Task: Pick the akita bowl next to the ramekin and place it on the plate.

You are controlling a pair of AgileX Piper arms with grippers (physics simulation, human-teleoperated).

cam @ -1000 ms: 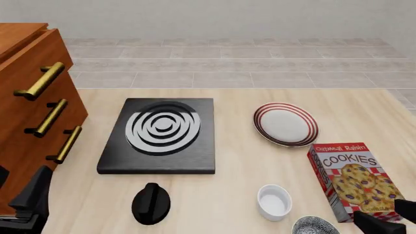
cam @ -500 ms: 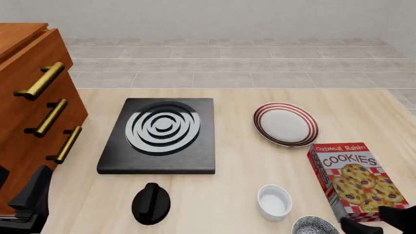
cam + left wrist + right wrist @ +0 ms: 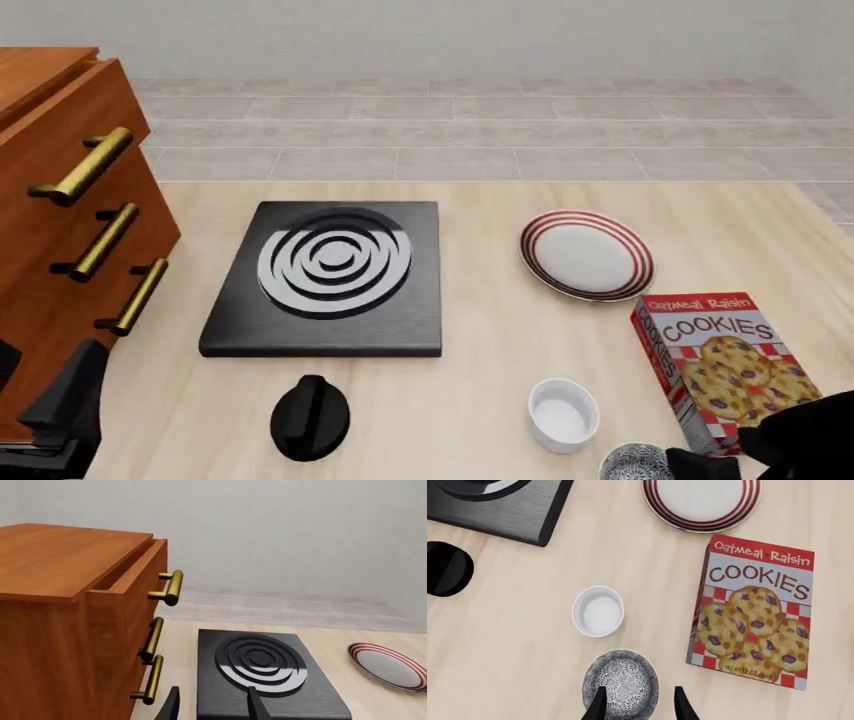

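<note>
Right wrist view: the ramekin (image 3: 598, 611) sits left of the cookie box (image 3: 754, 612). The akita bowl (image 3: 621, 684), upright with its mouth up, lies beside the ramekin, under the right gripper (image 3: 638, 703), jaws parted and empty. Left gripper (image 3: 212, 705) likewise open, empty.

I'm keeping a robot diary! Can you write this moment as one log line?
stage: approach | right gripper: open above akita bowl | left gripper: open, idle | plate: bare
</note>
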